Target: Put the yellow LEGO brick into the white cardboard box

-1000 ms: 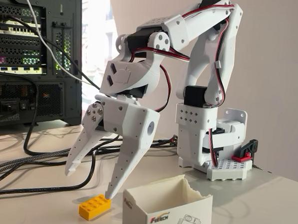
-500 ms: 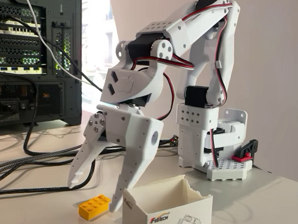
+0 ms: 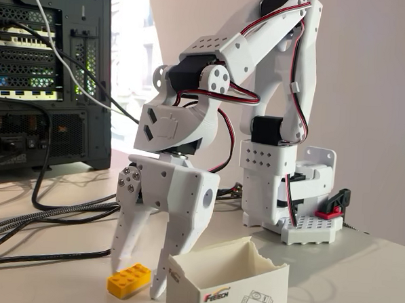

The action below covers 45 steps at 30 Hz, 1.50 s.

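The yellow LEGO brick (image 3: pixel 129 280) lies flat on the table at the bottom of the fixed view, studs up. My white gripper (image 3: pixel 137 274) points straight down over it, open, one fingertip just behind the brick's left part and the other at its right end, close to the table. The white cardboard box (image 3: pixel 227 285) with a torn rim and a Feetech logo stands right beside the brick, its left wall almost touching my right finger. The jaws straddle the brick without pressing on it.
A black computer tower (image 3: pixel 47 75) stands at the back left, with black and braided cables (image 3: pixel 49 218) trailing across the table behind the gripper. The arm's base (image 3: pixel 288 197) is clamped at the back right.
The gripper has dropped lower and swung to vertical, its fingers narrowing somewhat so that they now straddle the brick. Brick and box have not moved.
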Each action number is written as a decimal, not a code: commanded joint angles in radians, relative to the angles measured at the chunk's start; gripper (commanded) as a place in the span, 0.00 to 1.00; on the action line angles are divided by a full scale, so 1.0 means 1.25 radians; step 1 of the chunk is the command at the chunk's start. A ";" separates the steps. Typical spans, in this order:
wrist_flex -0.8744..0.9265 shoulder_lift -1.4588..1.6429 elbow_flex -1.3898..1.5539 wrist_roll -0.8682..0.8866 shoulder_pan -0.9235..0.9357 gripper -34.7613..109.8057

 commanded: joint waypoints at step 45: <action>0.220 0.241 -0.340 -0.253 -0.356 0.18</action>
